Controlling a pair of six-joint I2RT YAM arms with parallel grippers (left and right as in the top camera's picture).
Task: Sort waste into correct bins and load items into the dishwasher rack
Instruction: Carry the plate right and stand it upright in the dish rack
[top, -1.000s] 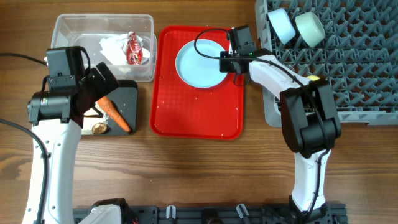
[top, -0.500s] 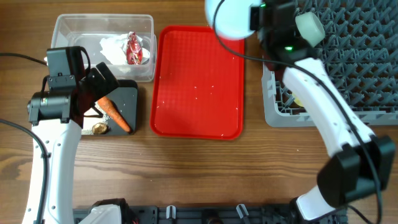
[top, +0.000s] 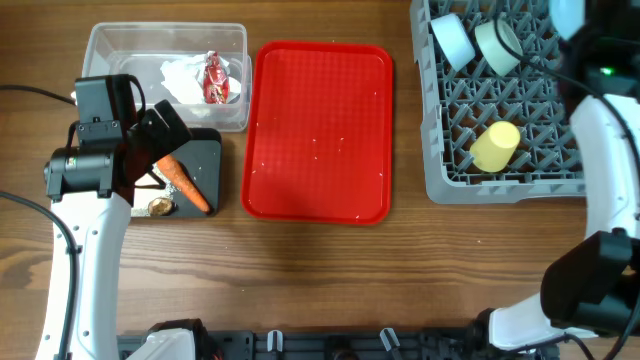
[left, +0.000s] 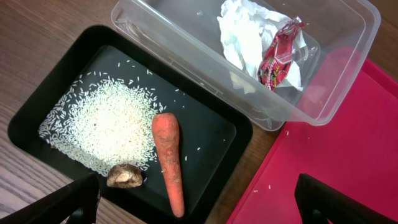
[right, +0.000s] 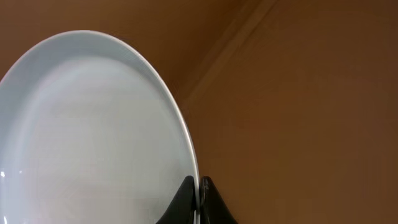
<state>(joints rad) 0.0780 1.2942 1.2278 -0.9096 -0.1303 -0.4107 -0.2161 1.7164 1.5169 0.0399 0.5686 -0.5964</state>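
Observation:
My left gripper (left: 199, 211) is open and empty above the black bin (left: 245, 134). That bin holds an orange carrot (left: 169, 155), loose white rice (left: 102, 127) and a brown lump (left: 124, 176). The clear bin (top: 105, 40) holds the crumpled napkin (left: 245, 31) and the red wrapper (left: 278, 53). My right gripper (right: 199, 199) is shut on the rim of the light-blue plate (right: 93, 137), held high over the far right of the grey rack (top: 440, 185). In the rack are a light-blue bowl (top: 452, 40), a pale-green bowl (top: 497, 45) and a yellow cup (top: 495, 146). The spoon is out of view.
The flat red tray (top: 318, 130) lies between the bins and the rack, with a few rice grains on it. The left arm's body (top: 100, 150) covers part of the black bin in the overhead view. Wooden table (top: 330, 280) runs along the front.
My right gripper has lifted the plate off the red tray and carried it right, over the rack's far right corner. The yellow cup now shows. The left arm has not moved.

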